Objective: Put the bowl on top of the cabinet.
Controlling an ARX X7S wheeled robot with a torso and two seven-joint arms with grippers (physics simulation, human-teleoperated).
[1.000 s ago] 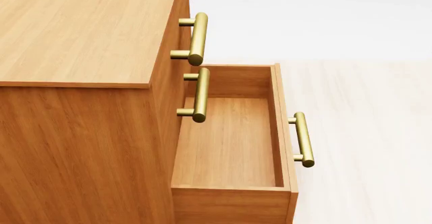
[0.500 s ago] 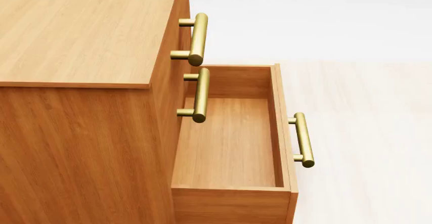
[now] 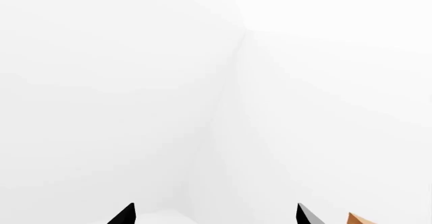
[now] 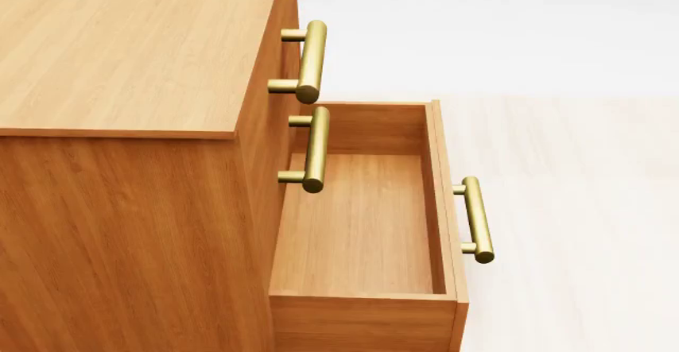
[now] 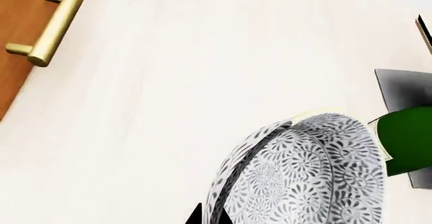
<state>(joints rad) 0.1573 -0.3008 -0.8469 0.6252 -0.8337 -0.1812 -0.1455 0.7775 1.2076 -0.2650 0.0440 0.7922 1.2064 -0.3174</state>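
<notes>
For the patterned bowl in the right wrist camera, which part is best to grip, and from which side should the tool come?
Probably the rim. The bowl lies tilted with its open inside turned toward this camera, and its round body looks too wide to span. Its wall is thin, so come from the open side and pinch the wall with one finger inside and one outside.

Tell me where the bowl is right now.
The bowl shows only in the right wrist view, close to the camera above the pale floor, beside a green object. It is absent from the head view, so not on the cabinet.
</notes>
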